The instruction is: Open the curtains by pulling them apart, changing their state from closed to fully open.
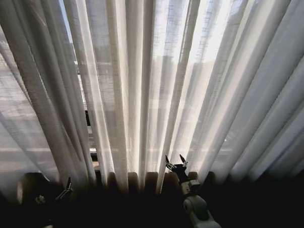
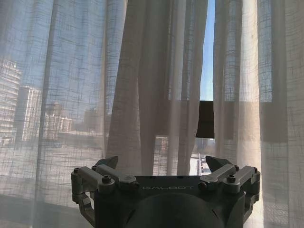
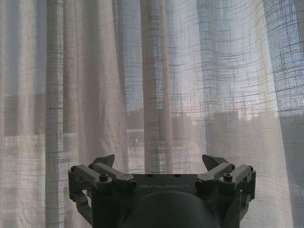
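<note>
Sheer curtains hanging closed (a narrow gap in the left wrist view), left claw wide, right claw wide, both near the fabric, holding nothing

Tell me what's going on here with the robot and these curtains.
The robot faces the sheer curtains, which hang mostly closed, with a narrow gap showing in the left wrist view. Both arms are raised toward the fabric: the right gripper and the left gripper each have fingers open, holding nothing yet.

High-rise room: sheer curtains, city buildings outside.
</note>
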